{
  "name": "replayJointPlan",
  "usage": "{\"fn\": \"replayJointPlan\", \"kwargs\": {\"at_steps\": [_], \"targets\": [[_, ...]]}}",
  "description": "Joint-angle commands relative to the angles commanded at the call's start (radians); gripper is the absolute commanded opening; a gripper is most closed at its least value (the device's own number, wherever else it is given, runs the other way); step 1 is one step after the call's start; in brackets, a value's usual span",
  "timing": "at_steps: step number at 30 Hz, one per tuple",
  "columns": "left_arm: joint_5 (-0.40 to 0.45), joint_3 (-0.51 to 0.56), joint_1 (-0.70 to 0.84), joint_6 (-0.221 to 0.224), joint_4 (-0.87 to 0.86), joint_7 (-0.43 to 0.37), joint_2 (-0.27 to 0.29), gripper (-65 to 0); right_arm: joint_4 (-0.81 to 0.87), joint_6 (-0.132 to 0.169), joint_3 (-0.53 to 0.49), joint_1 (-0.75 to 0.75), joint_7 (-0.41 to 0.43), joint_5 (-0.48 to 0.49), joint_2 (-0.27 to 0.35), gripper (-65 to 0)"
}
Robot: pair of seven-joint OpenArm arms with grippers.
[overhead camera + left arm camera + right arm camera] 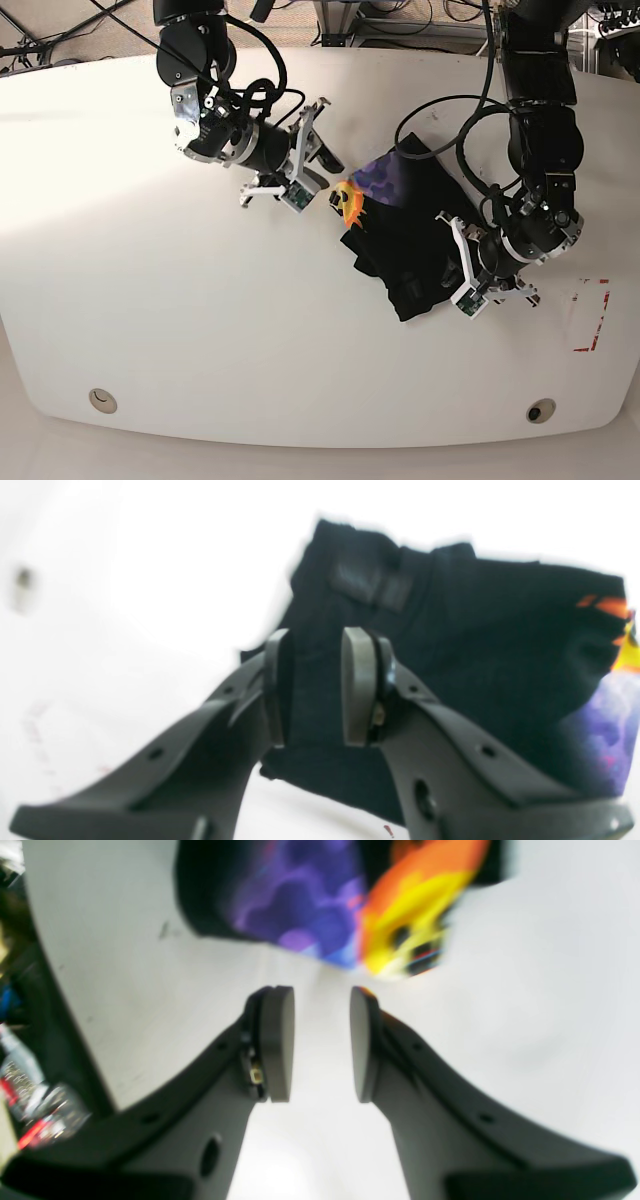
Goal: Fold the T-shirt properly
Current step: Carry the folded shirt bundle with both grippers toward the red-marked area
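T-shirt [405, 240], soft, limp and light, lies bunched on the table [200, 330]; left gripper [312, 685] is open over its black cloth, holding nothing; right gripper [322, 1042], released, hovers just short of the print

Open white table all round, with one dark bundle and two arms crowding the middle.

The table [150, 330] lies bare across its whole left half and along the near edge, so there is wide passage there. The bunched T-shirt [405, 245] fills the centre. The right gripper [322, 158] sits just beside its far-left printed corner, jaws apart with only bare table between them. The left gripper [452, 262] blocks the shirt's near-right edge, with black cloth between its pads [356, 685]. Red marks [590, 315] lie flat at the near right.
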Motion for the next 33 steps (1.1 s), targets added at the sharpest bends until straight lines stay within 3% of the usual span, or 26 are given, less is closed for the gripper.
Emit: {"fn": "replayJointPlan", "kwargs": {"at_steps": [10,15,19,21,25,33], "targets": [[0.000,-0.005,0.253,0.000,0.086,0.000,0.072,-50.4,-0.089,0.000,-0.002,0.124,-0.012,0.003,-0.040,-47.6],[0.000,-0.005,0.330,0.000,0.084,-0.005,0.074,-50.4,-0.155,0.000,-0.002,0.155,-0.017,-0.006,-0.089,-47.6],[0.000,-0.006,0.367,0.000,0.084,-0.006,0.074,-50.4,-0.253,0.000,-0.002,0.175,-0.012,-0.006,-0.092,-47.6],[0.000,-0.008,0.370,0.000,0.081,-0.006,0.068,-50.4,-0.305,0.000,-0.003,0.175,0.029,-0.006,-0.094,-47.6],[0.000,-0.008,0.364,0.000,0.054,-0.006,0.058,-50.4,-0.423,0.000,-0.005,0.206,0.126,-0.008,-0.080,-47.6],[-0.008,-0.064,0.364,0.000,0.021,-0.006,-0.009,-50.4,-0.575,0.000,-0.002,0.269,0.232,-0.008,0.035,-47.6]]}}
